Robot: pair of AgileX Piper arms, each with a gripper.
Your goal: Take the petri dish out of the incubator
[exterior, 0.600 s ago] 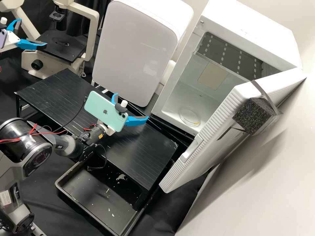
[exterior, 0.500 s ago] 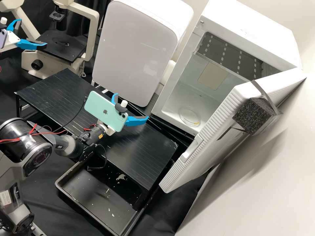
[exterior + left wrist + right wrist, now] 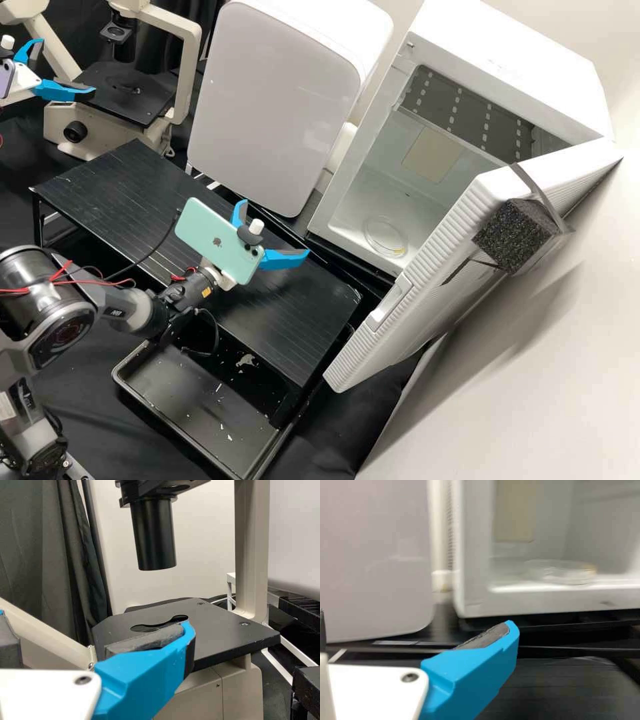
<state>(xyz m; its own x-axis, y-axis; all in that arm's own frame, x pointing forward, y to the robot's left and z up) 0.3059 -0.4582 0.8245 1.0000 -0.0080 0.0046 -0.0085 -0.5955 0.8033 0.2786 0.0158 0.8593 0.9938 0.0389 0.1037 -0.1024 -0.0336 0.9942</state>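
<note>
The clear round petri dish lies on the floor of the white incubator, whose door stands wide. In the high view my right gripper is open over the black bench platform, a short way outside the incubator's opening, nothing between its fingers. My left gripper stands open beside the microscope at the top left. The right wrist view has the dish inside the chamber beyond my right gripper. In the left wrist view my left gripper is in front of the microscope stage.
The incubator door with a black foam block angles out at the right. A large white appliance stands left of the incubator. The microscope is at the back left, a black tray below the platform.
My right gripper has shifted slightly to the right and down in the high view, its arm bending along with it. The left gripper and the dish have stayed where they were.
</note>
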